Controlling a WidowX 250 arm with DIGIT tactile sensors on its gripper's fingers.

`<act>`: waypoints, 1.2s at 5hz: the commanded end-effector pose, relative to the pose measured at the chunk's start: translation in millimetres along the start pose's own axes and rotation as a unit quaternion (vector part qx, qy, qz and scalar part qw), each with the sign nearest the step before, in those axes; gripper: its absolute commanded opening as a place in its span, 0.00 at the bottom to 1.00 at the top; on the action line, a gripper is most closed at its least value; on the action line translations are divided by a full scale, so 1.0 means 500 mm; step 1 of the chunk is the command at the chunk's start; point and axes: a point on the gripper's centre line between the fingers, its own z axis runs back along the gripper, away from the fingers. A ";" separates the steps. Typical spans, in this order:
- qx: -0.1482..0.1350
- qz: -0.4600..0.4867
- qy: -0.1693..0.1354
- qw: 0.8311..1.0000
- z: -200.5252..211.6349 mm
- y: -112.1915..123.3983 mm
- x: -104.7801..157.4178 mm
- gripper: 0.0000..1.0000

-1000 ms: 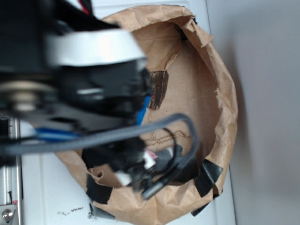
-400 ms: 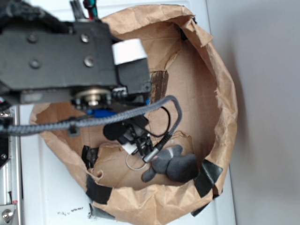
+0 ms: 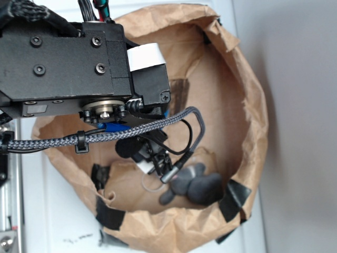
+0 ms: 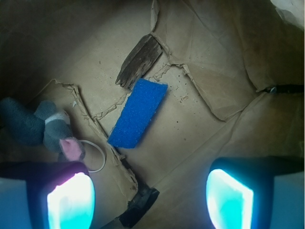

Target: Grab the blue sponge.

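Note:
The blue sponge [image 4: 138, 113] lies flat on the brown paper floor of the bag, tilted diagonally, in the middle of the wrist view. My gripper [image 4: 150, 200] hangs above the floor, short of the sponge, open, with nothing between its glowing fingertips [image 4: 70, 200]. In the exterior view my arm [image 3: 68, 63] covers most of the sponge, and only a sliver of blue [image 3: 113, 127] shows beneath it.
A dark brown strip [image 4: 139, 61] lies just beyond the sponge's far end. A grey plush mouse [image 4: 43, 129] with a pink ear and a white ring [image 4: 95, 157] lie to the left. The crumpled paper bag wall [image 3: 253, 132] rings everything. Black tape [image 4: 140, 202] marks the floor.
A second ago the arm was blurred and hid the plush mouse. It has since moved down and now holds nearly still, with the mouse uncovered.

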 end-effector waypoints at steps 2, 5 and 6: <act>-0.037 0.046 -0.078 0.995 -0.043 -0.006 0.078 1.00; 0.014 0.055 -0.115 0.992 -0.111 -0.003 0.112 1.00; 0.015 0.041 -0.109 0.993 -0.118 -0.003 0.092 1.00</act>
